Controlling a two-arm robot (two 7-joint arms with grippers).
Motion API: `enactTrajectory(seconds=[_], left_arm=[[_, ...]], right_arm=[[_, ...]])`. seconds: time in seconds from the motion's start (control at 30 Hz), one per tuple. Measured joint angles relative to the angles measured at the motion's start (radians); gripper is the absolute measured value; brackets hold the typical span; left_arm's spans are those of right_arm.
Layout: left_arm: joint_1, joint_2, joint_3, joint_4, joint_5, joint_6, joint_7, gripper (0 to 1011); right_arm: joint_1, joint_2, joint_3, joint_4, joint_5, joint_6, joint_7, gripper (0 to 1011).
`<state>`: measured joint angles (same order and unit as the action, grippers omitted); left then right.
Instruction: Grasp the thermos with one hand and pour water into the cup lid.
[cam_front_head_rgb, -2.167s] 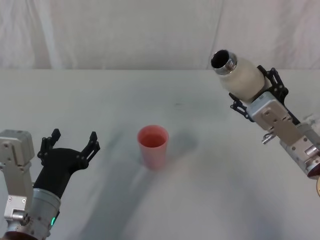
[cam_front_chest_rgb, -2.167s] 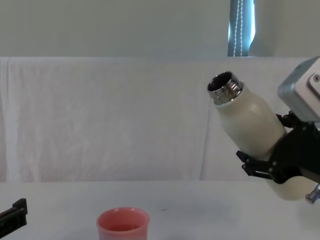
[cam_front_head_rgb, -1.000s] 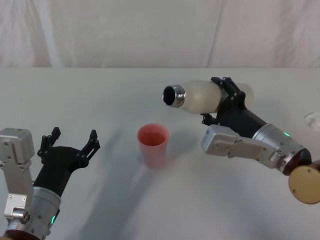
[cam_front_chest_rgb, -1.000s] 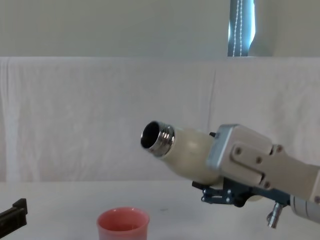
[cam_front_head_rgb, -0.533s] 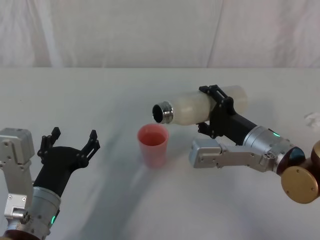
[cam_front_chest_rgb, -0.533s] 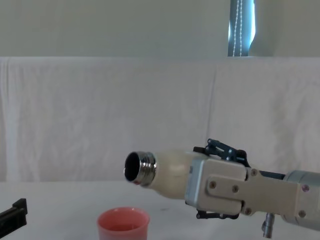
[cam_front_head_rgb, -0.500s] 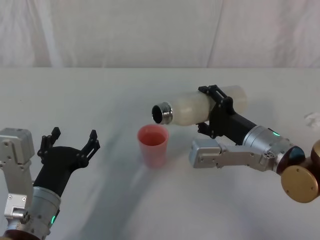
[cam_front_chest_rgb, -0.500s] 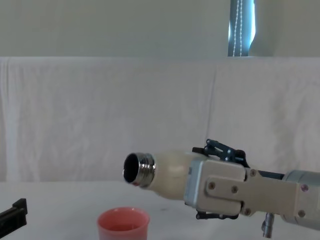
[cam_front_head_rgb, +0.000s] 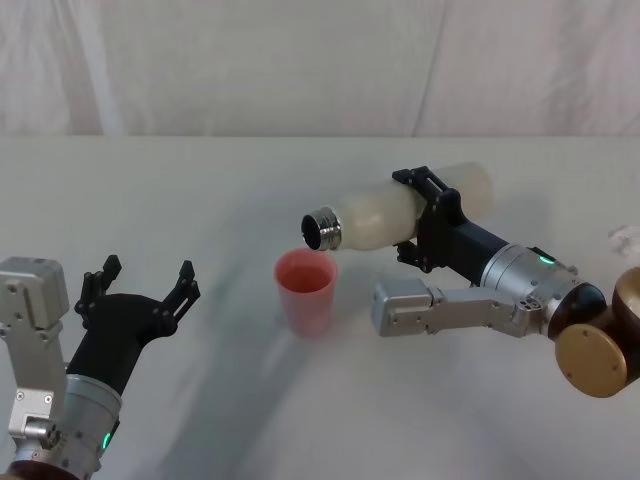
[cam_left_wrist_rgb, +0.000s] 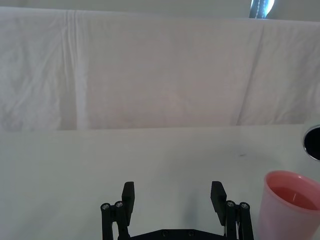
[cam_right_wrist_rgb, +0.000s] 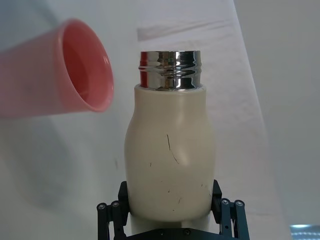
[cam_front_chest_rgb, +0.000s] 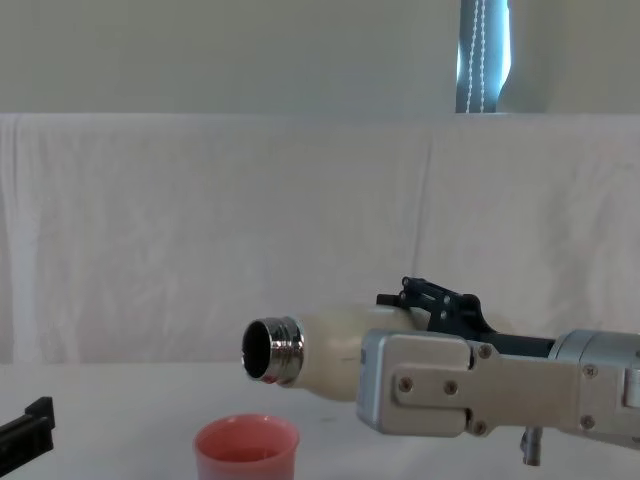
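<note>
My right gripper (cam_front_head_rgb: 428, 222) is shut on the cream-white thermos (cam_front_head_rgb: 390, 214), holding it on its side above the table. The silver neck (cam_front_head_rgb: 322, 230) points left and slightly down, just above the rim of the pink cup lid (cam_front_head_rgb: 306, 292). In the chest view the thermos (cam_front_chest_rgb: 320, 358) mouth hangs a little above the cup lid (cam_front_chest_rgb: 246, 449). The right wrist view shows the thermos (cam_right_wrist_rgb: 170, 160) between the black fingers (cam_right_wrist_rgb: 111, 216), with the cup lid (cam_right_wrist_rgb: 65, 75) beside its neck. My left gripper (cam_front_head_rgb: 142, 285) rests open at the near left, apart from the cup lid (cam_left_wrist_rgb: 289, 206).
A white cloth hangs as a backdrop behind the table. A small pale object (cam_front_head_rgb: 628, 240) lies at the far right edge. Open tabletop lies between my left gripper and the cup lid.
My right gripper has swung the thermos from upper right down and left, tipping it from slanted upward to nearly level, with its mouth now by the cup lid's rim. The left arm stayed still.
</note>
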<state>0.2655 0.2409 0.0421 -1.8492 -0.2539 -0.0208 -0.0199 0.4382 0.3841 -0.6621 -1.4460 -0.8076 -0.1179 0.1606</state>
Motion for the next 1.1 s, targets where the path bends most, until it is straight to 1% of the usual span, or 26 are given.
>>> enactTrajectory(seconds=[0.17, 0.33, 0.53, 1.1], left_arm=[[0.000, 0.000, 0.000, 0.000, 0.000, 0.000, 0.000, 1001], [0.000, 0.000, 0.000, 0.000, 0.000, 0.000, 0.000, 1001], [0.000, 0.000, 0.000, 0.000, 0.000, 0.000, 0.000, 1001], [0.000, 0.000, 0.000, 0.000, 0.000, 0.000, 0.000, 1001]], right_arm=[[0.004, -0.008, -0.002, 0.021, -0.013, 0.011, -0.025, 951], [0.012, -0.014, -0.012, 0.040, -0.042, 0.022, -0.051, 951], [0.019, -0.011, -0.030, 0.048, -0.077, 0.025, -0.066, 951], [0.014, 0.001, -0.044, 0.051, -0.116, 0.039, -0.093, 951]])
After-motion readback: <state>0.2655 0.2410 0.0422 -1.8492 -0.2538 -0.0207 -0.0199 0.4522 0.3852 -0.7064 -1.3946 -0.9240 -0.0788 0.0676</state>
